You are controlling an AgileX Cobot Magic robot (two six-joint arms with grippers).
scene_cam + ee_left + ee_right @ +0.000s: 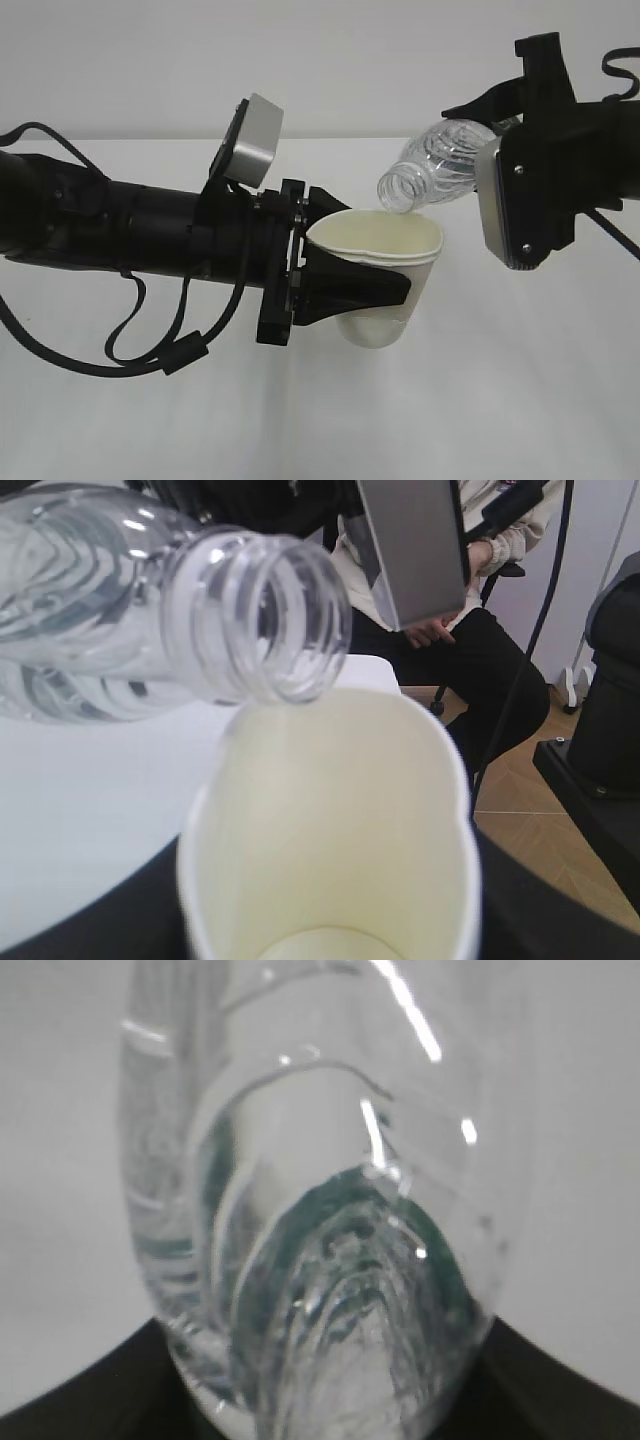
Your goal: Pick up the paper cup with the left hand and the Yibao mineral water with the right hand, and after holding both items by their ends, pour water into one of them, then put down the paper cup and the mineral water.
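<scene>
Exterior view: my left gripper (345,285) lies sideways, pointing to 3 o'clock.
Left jaws: I hold the paper cup (382,275) up in the air.
Right gripper (500,150): holds the Yibao mineral water (435,165), tipped, mouth at the cup's 12 o'clock rim.

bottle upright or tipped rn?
Tipped: the Yibao mineral water lies near horizontal, its uncapped mouth over the paper cup rim.

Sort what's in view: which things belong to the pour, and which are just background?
In the job: paper cup in the left gripper; Yibao mineral water in the right gripper, mouth over the cup.
Background: table; seated person; chair.
</scene>
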